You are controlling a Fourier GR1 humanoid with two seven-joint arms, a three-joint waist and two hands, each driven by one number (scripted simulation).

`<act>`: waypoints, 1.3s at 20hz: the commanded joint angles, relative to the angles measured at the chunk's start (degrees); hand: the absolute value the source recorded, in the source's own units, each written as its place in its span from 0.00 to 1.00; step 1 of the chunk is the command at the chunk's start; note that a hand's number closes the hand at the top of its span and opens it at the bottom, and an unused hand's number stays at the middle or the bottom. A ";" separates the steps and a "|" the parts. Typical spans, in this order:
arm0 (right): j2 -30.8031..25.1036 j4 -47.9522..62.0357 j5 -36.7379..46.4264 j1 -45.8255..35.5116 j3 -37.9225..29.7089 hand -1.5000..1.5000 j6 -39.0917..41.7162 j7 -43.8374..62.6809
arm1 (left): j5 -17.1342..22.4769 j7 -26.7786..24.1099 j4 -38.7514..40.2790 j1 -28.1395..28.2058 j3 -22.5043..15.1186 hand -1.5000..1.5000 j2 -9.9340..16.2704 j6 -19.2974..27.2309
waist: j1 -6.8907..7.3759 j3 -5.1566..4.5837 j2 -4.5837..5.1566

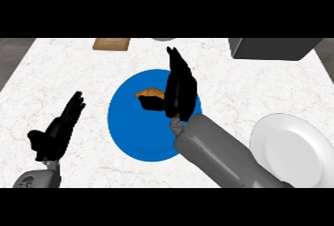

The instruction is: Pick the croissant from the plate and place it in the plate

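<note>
A brown croissant (150, 93) lies on the blue plate (134, 128) at the counter's middle. My right hand (179, 88) stretches over the plate's right half with straight fingers pointing away, its thumb (152, 103) just below the croissant and touching or nearly touching it. The hand hides part of the croissant's right end. A white plate (290, 150) sits at the right, near the front edge. My left hand (58, 128) rests open at the left, fingers up, apart from the blue plate.
A grey box (274, 47) stands at the back right. A tan board (111, 43) lies at the back edge, left of centre, with a small grey round thing (164, 39) beside it. My right forearm (222, 154) crosses the blue plate's lower right.
</note>
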 commanded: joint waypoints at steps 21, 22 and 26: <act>-19.77 -29.64 -45.19 48.47 -14.62 0.00 8.73 -62.56 | -1.07 -1.72 0.96 0.46 0.97 0.50 -0.81 0.76 | -2.25 0.05 -0.27; -17.91 -25.69 -43.51 44.26 -16.91 0.00 9.76 -60.68 | 1.13 -0.65 -1.39 3.53 2.42 0.50 0.80 -2.00 | -1.83 0.00 -0.33; -19.96 -25.97 -45.58 49.61 -21.06 0.00 16.09 -65.45 | -0.44 -3.51 1.56 2.00 2.67 0.50 0.23 -1.16 | -2.10 -0.03 -0.36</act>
